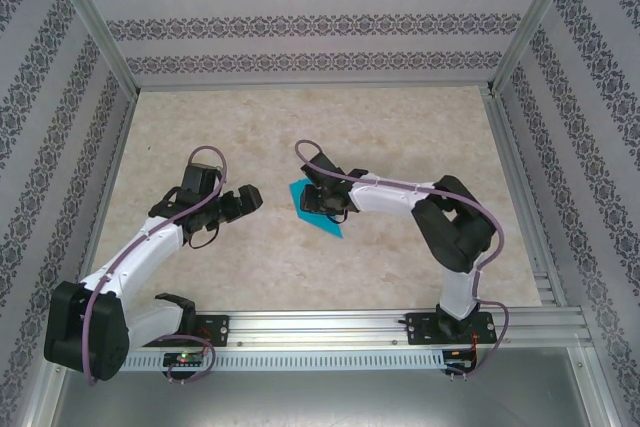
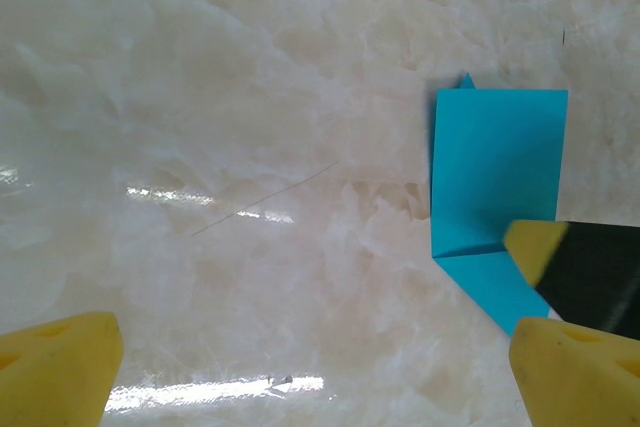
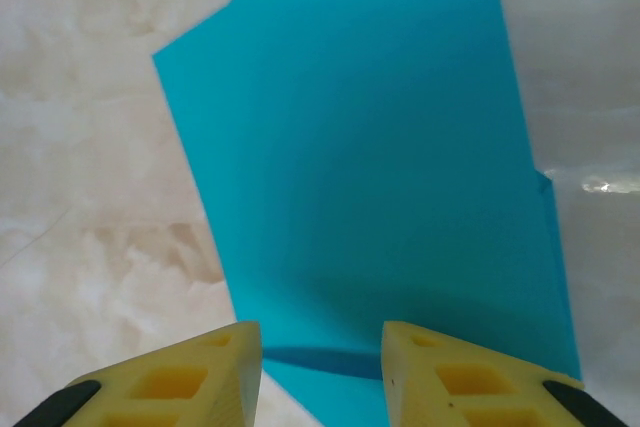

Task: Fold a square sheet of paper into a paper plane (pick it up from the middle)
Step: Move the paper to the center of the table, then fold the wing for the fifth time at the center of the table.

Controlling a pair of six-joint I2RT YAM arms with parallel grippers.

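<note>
While my right gripper (image 3: 322,352) hovers, jaws narrowly parted, over the part-folded square sheet of paper (image 3: 350,147) mid-frame, left gripper (image 2: 315,355) gapes wide; next, likely press the crease.

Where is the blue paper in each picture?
Top external: the folded blue paper lies in the middle of the table, partly under the right gripper.
Left wrist: at the right side.
Right wrist: across the middle and top, just beyond the yellow fingers.
Shared landmark: the right gripper's yellow fingers at the paper's edge, seen from the left wrist too.
</note>
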